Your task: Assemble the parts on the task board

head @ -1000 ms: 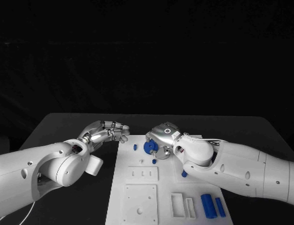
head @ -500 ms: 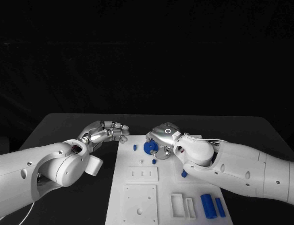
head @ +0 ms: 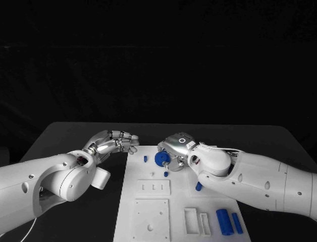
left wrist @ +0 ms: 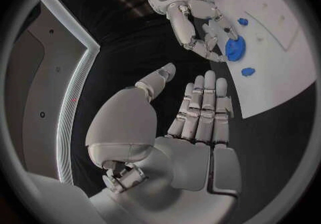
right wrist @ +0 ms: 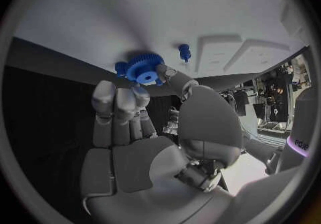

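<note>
The right hand (head: 176, 149) is pinching a blue gear (head: 161, 159) at the task board's (head: 153, 201) far end. The left hand (head: 115, 142) is idling beside that board, fingers loosely curled, holding nothing. A tilted gear could be jamming on its seat — or slipping free.

no readable text, labels or numbers

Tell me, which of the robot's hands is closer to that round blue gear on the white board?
The right hand: its fingertips touch the blue gear on the task board. The left hand hovers beside the board's edge, apart from the gear.
</note>
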